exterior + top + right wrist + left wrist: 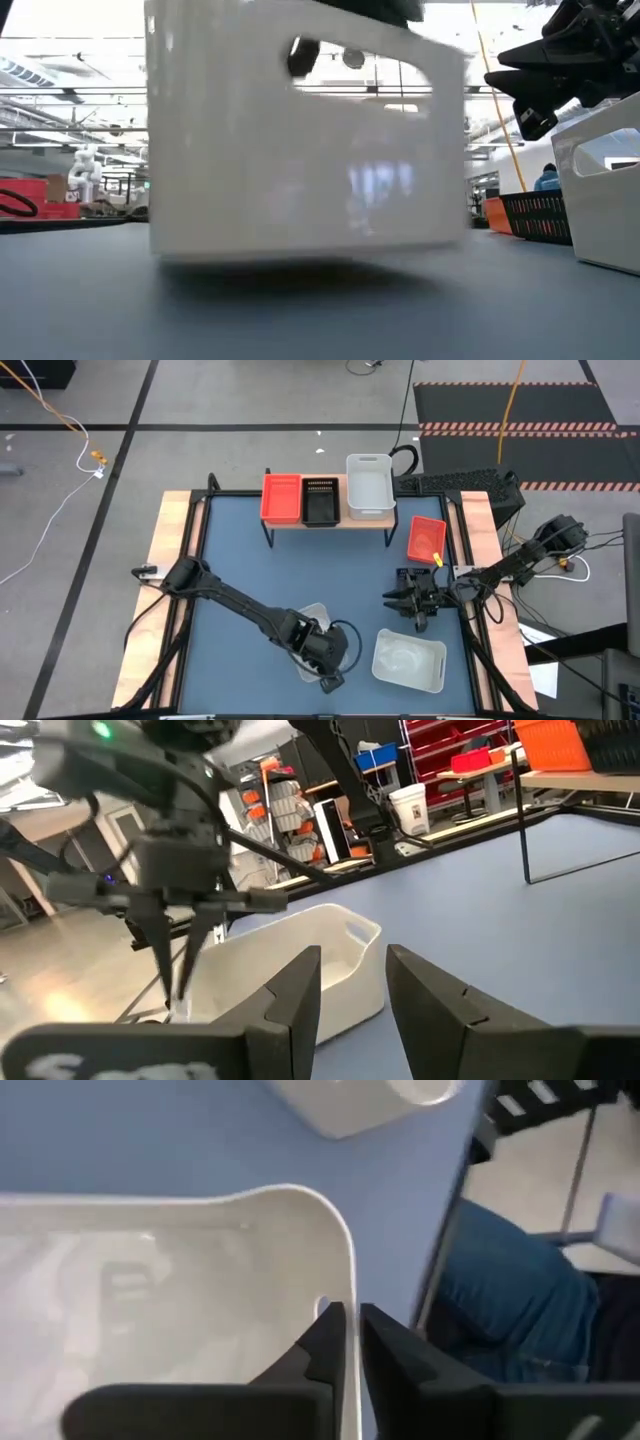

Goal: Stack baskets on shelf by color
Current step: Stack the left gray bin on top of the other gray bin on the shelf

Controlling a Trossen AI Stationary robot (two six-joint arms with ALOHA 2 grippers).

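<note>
**Left gripper clamped on white basket wall**

Your left gripper (352,1342) pinches the rim of a white basket (312,622) at the table's near edge. Right gripper (416,603) hovers with fingers apart beside a red basket (426,538). Shelf (325,522) holds three baskets.

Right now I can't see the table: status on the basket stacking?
Left gripper fingers closed on white basket rim. Right gripper open, empty, idle. Shelf holds red, black and white baskets. Nothing in the way.

No legible text or labels anywhere.
</note>
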